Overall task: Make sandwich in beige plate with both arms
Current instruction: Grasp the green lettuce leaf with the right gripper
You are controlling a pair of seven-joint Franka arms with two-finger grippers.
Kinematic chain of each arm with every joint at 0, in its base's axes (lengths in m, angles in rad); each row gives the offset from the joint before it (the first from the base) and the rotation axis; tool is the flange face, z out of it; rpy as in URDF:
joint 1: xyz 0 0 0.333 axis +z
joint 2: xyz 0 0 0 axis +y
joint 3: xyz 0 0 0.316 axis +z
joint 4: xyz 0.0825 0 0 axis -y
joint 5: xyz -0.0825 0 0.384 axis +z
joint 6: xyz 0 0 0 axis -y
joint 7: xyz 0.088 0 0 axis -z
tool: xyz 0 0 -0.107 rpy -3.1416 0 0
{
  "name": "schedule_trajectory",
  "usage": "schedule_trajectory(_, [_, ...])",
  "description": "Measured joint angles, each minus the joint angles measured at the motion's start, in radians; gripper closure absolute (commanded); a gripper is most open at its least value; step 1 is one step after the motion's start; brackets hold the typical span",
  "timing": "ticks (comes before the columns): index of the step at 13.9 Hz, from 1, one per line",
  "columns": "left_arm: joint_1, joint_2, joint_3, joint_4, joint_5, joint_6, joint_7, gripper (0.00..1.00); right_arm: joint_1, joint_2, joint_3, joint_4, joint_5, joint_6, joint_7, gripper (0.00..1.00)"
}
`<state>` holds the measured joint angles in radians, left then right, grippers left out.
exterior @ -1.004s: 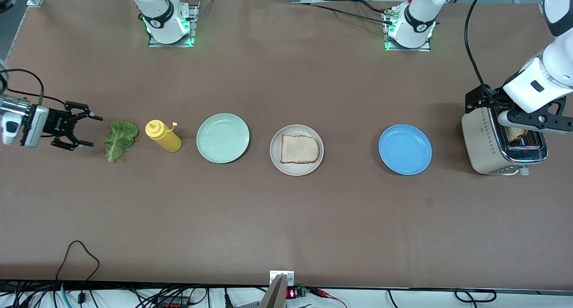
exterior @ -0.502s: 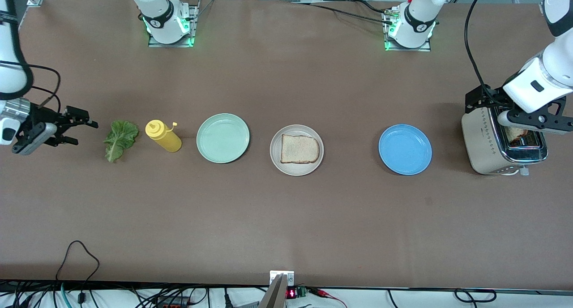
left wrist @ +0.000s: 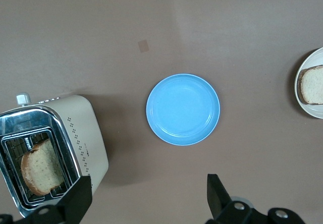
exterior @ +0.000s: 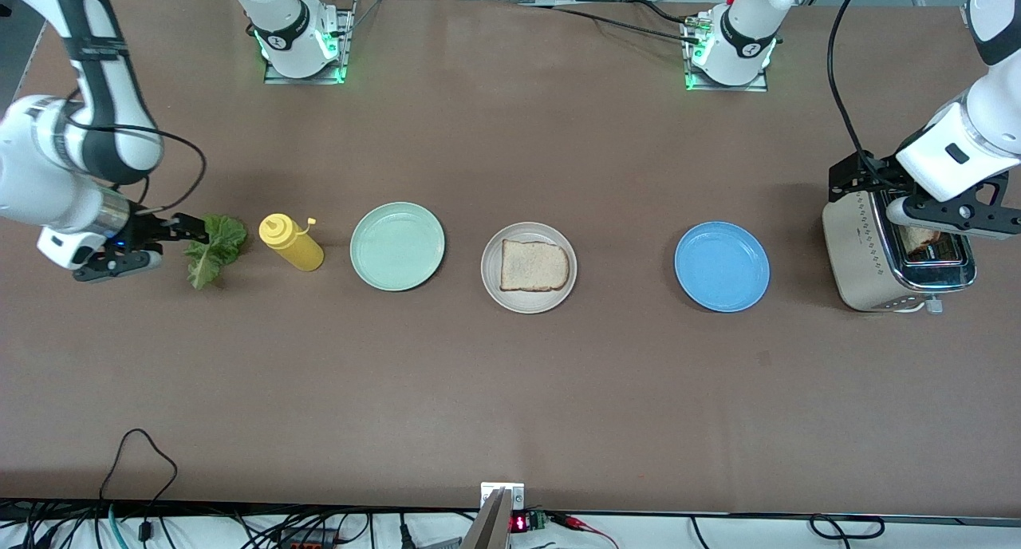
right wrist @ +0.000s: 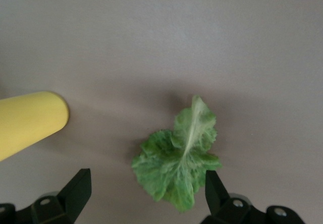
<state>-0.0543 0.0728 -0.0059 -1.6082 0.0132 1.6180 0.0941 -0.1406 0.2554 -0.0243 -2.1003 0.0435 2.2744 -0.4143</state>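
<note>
Lettuce leaf [exterior: 214, 250] — right end effector [exterior: 171, 242] nearer now

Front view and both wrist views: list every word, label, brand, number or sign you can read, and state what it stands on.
No text can be read in any view.
Toaster: only a dotted pattern on its side, no letters.
Small display at the table edge nearest the front camera: red lit characters, too small to read.
Arm bases: round marks, too small to read.
</note>
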Motion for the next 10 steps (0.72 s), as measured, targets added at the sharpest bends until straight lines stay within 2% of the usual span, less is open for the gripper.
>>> schedule_trajectory(8, [0.000,0.000,0.000,0.000,0.000,-0.001,0.000,0.00,-0.002,0.177,-0.015,-0.022,-0.065,0.225,0.018,0.00])
schedule_trajectory(9, [0.000,0.000,0.000,0.000,0.000,-0.002,0.000,0.00,-0.002,0.186,-0.020,-0.020,-0.070,0.239,0.017,0.04])
schedule_trajectory(10, [0.000,0.000,0.000,0.000,0.000,-0.002,0.000,0.00,-0.003,0.190,-0.023,-0.019,-0.079,0.247,0.017,0.18])
